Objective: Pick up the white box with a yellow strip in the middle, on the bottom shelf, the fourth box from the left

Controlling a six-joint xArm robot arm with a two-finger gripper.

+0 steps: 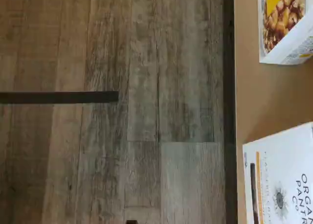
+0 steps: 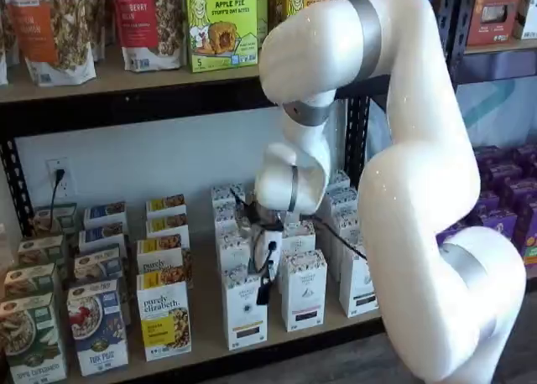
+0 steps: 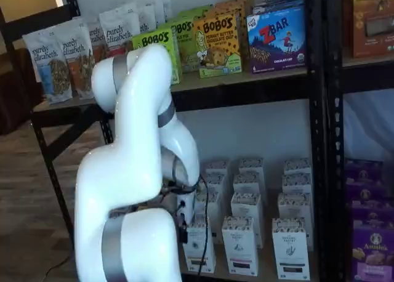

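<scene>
The white box (image 2: 244,310) stands in the front row of the bottom shelf (image 2: 206,338), just right of a purely elizabeth box (image 2: 164,321). In the wrist view the white box (image 1: 288,185) shows its thin yellow strip on the tan board (image 1: 264,97). My gripper (image 2: 265,290) hangs in front of the box's upper right corner. Only a dark finger shows, side-on, with no plain gap. In a shelf view the gripper (image 3: 183,230) sits beside the box (image 3: 201,250), partly behind my arm. Nothing is held.
Like white cartons (image 2: 303,290) stand to the right and behind. Cereal boxes (image 2: 96,325) fill the left. The shelf's black front edge (image 1: 229,106) borders the wooden floor (image 1: 122,136). My white arm (image 2: 419,199) covers the rack's right side.
</scene>
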